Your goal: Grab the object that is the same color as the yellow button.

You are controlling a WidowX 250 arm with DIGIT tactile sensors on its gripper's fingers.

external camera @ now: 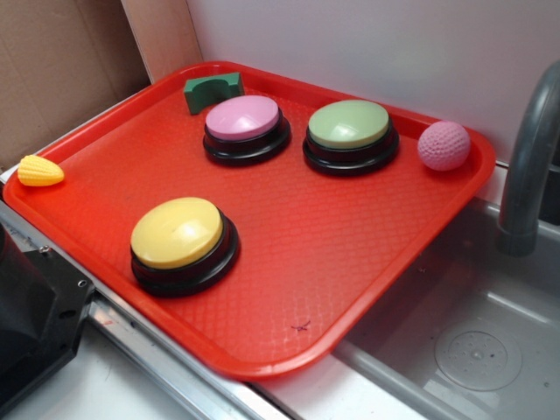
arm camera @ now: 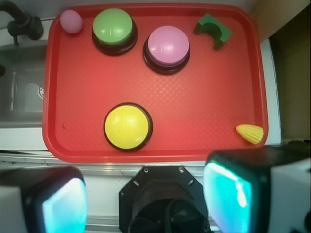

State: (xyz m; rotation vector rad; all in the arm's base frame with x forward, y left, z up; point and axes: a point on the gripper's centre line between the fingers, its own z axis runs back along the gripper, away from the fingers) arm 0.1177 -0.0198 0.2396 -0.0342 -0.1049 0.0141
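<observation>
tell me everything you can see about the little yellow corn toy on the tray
The corn toy is a small yellow cob, apparently plastic, with ridged rows and one tapered end. It lies on its side at the edge of the red tray, in a corner, apart from the buttons. Nothing but the tray touches it; the fingers are well away.

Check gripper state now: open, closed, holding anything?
Gripper: open, holding nothing, above the red plastic tray's near edge; small yellow ridged corn toy ungrasped.
</observation>
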